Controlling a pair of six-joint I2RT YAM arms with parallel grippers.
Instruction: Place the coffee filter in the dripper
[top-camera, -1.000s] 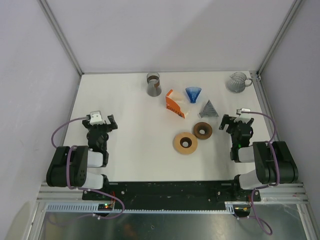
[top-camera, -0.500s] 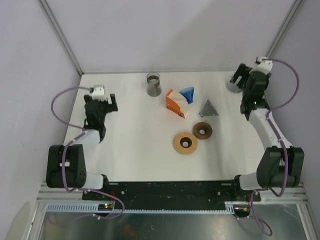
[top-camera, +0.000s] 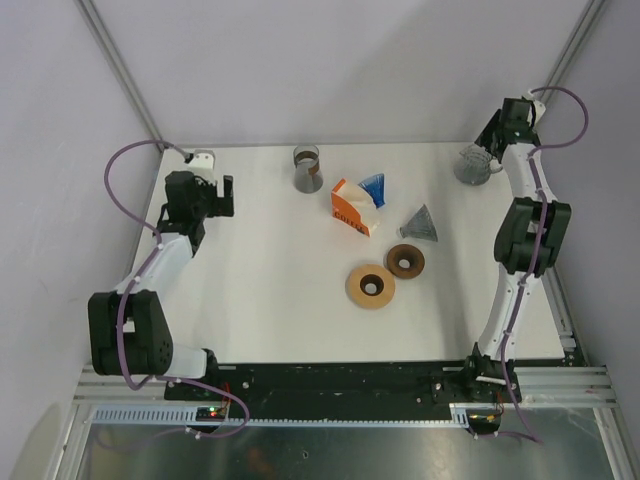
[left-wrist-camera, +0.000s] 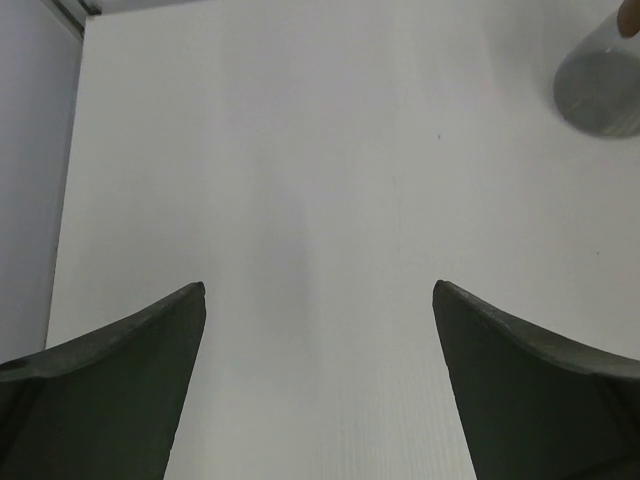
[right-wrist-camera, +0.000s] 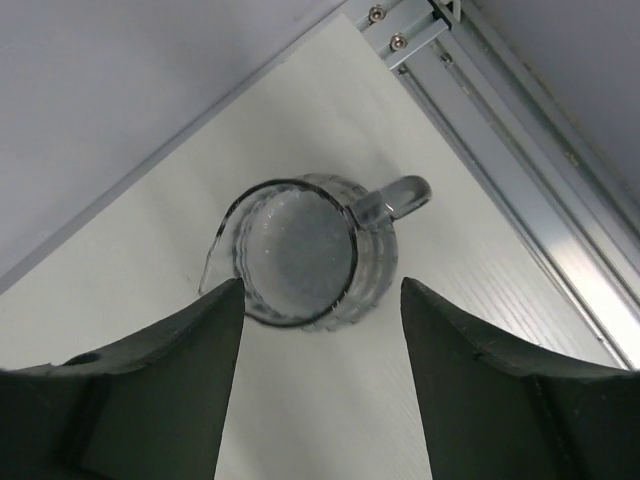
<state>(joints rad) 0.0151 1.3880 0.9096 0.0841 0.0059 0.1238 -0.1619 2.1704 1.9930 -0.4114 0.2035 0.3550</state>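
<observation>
Several things crowd the middle of the desk (top-camera: 270, 300): a grey cup (top-camera: 307, 168) at the far side, an orange box (top-camera: 347, 210), and a brown ring (top-camera: 405, 261) and a tan ring (top-camera: 370, 285) nearer the arms. The coffee filter (top-camera: 420, 222), a grey cone, lies on its side just right of the box. Its tip points to the left and its mouth to the right, well apart from both grippers. The dripper (top-camera: 373, 187), a blue ribbed cone, leans on the box with its mouth to the far side.

Only the right wrist view shows the right gripper (right-wrist-camera: 320, 285) clearly, its jaws partly open above a glass pitcher (right-wrist-camera: 300, 255) and gripping nothing. In the left wrist view, the left gripper (left-wrist-camera: 320, 290) has its jaws spread wide over the desk, holding nothing.
</observation>
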